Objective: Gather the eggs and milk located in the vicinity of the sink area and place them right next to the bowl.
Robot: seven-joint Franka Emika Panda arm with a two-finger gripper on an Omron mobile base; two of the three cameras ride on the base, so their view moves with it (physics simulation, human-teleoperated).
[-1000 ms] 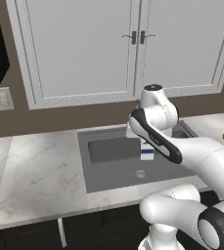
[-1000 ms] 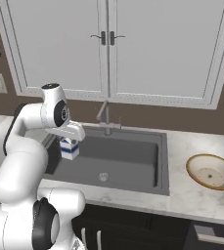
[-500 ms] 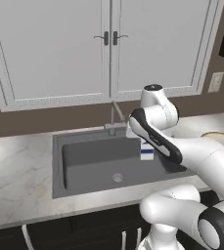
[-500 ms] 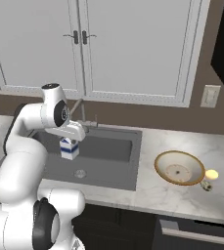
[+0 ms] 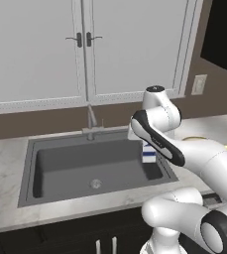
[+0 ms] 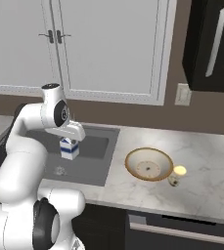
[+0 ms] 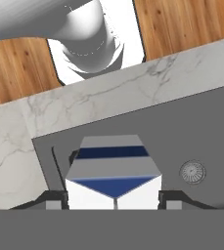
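The milk (image 6: pixel 69 148) is a white carton with a blue band, hanging upright over the right part of the dark grey sink (image 6: pixel 91 146). My gripper (image 6: pixel 70 140) is shut on it from above. In the hand view my gripper (image 7: pixel 113 200) has the milk (image 7: pixel 113 178) between both fingertips (image 7: pixel 57 200), with the sink (image 7: pixel 191 141) and its drain below. From the left base view the milk (image 5: pixel 148 153) shows behind my forearm, over the sink (image 5: pixel 85 168). The bowl (image 6: pixel 133 155), golden-rimmed, sits on the counter right of the sink. A small pale yellow egg (image 6: pixel 180 170) lies just right of the bowl.
A thin faucet (image 5: pixel 91 119) rises at the sink's back edge. Marble counter (image 6: pixel 206 161) stretches right of the bowl. White cabinets (image 6: pixel 108 44) hang above, with a dark tall unit (image 6: pixel 211 44) at the upper right and a wall outlet (image 6: pixel 182 94).
Both base views have shifted as the base drove right: the sink slid left and the bowl and egg came further into view. The milk stays in my gripper.
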